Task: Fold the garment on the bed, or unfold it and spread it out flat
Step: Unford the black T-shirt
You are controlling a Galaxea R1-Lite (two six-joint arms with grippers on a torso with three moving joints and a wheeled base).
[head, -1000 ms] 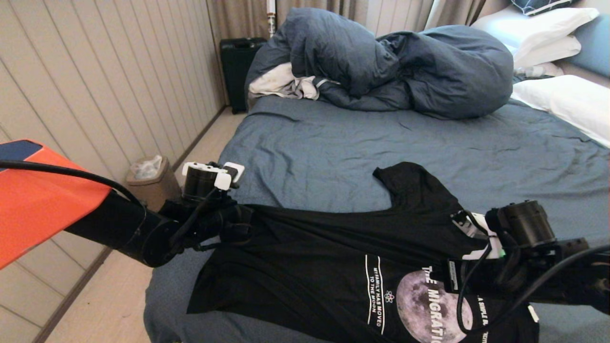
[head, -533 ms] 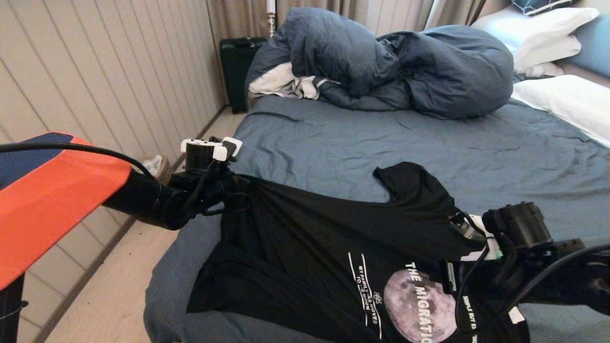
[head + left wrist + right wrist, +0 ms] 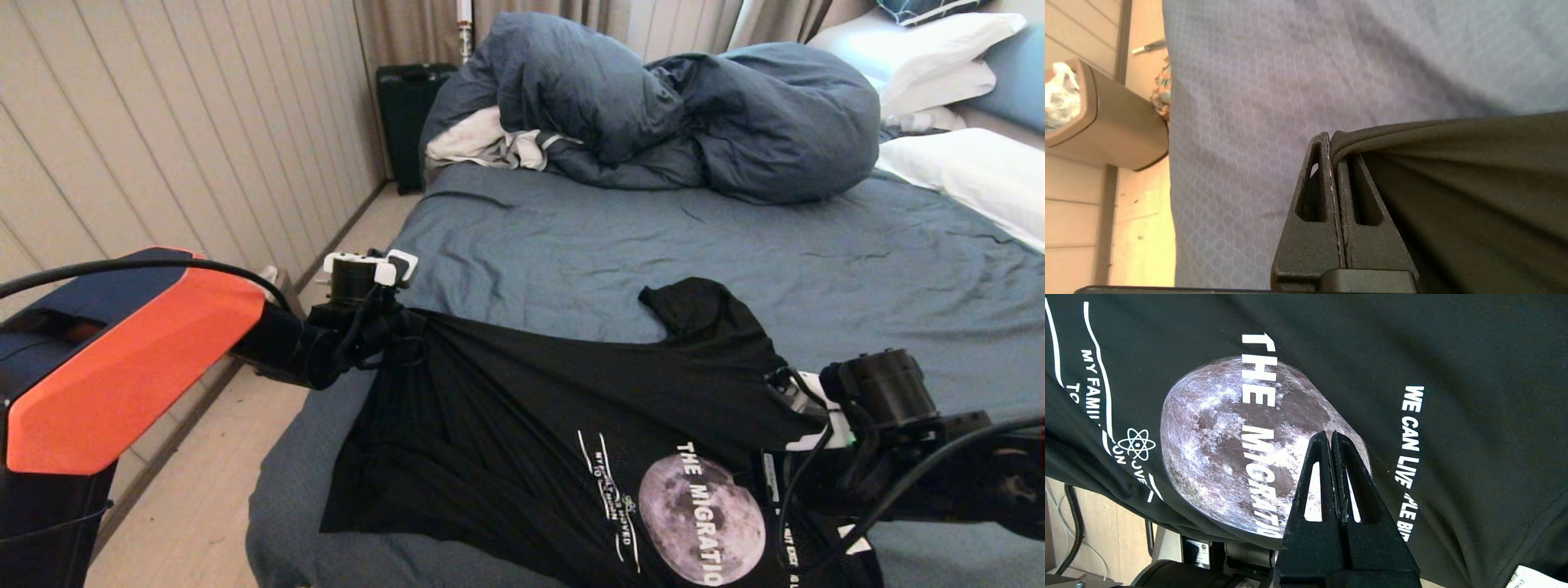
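The fingers (image 3: 1327, 457) of the right gripper (image 3: 1331, 435) were pressed together, and in the right wrist view they pointed at the moon print (image 3: 1241, 445) of the garment (image 3: 522, 425); whether they pinched any fabric between them could not be seen. This gripper was at the near right of the head view, low over the printed front of the black T-shirt, beside the white lettering (image 3: 702, 506). The fingers (image 3: 1316, 183) of the left gripper (image 3: 1331, 134) were also clenched, and here the hold was plain: a folded black edge of the garment came out from between the tips and ran away taut. In the head view the left gripper (image 3: 400, 339) stood at the near left side of the bed (image 3: 571, 245), above the blue sheet, and the cloth was stretched from it across to the right arm. Below that line the T-shirt hung and lay on the near part of the bed with its print facing up, while one sleeve (image 3: 694, 306) rested flat on the sheet further in. On the floor to the left of the bed stood a brown waste bin (image 3: 1098, 118). At the far end of the bed lay a bulky blue duvet (image 3: 669, 106) with a white-grey cloth (image 3: 482, 143) under its left edge, and white pillows (image 3: 971, 171) were at the far right. A black suitcase (image 3: 404, 114) stood against the wall behind.
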